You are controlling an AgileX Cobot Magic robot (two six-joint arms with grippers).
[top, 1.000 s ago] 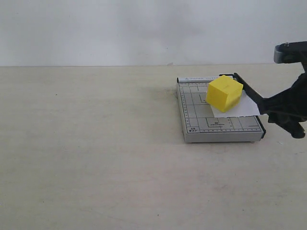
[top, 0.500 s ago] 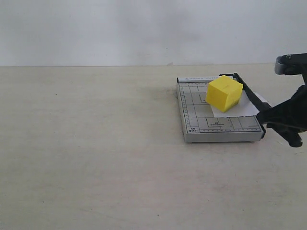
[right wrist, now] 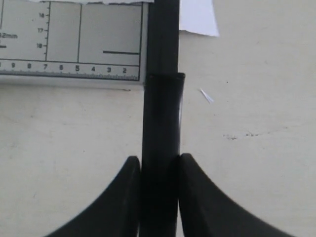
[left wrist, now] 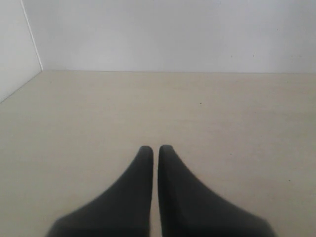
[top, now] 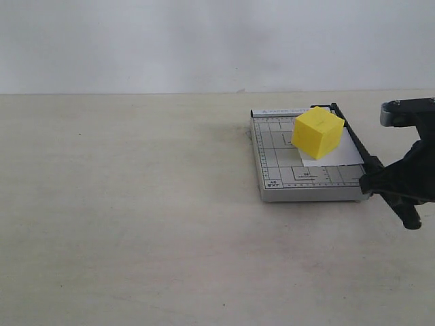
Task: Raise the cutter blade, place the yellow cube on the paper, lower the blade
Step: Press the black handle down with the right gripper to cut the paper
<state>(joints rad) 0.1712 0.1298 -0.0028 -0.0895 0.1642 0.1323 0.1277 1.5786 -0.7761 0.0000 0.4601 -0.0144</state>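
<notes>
The yellow cube [top: 317,132] rests on the white paper [top: 336,155], which lies on the grey gridded board [top: 279,166]. The cutter blade [top: 355,141] lies low along the board's right edge. Its thick black handle [right wrist: 162,118] sits between the fingers of my right gripper [right wrist: 159,164], which is shut on it; the same gripper [top: 372,182] shows at the board's near right corner. A corner of the paper [right wrist: 197,17] sticks out past the blade. My left gripper [left wrist: 154,150] is shut on nothing over bare table, out of the exterior view.
The board [right wrist: 74,39] sits on a pale tabletop [top: 136,204] with a white wall [top: 204,41] behind. A small white scrap [right wrist: 207,95] lies on the table beside the handle. My right arm [top: 408,170] stands at the right edge.
My right gripper has come down and slightly left with the handle, bringing the blade from raised over the paper down to the board's right edge. Cube and paper stayed put.
</notes>
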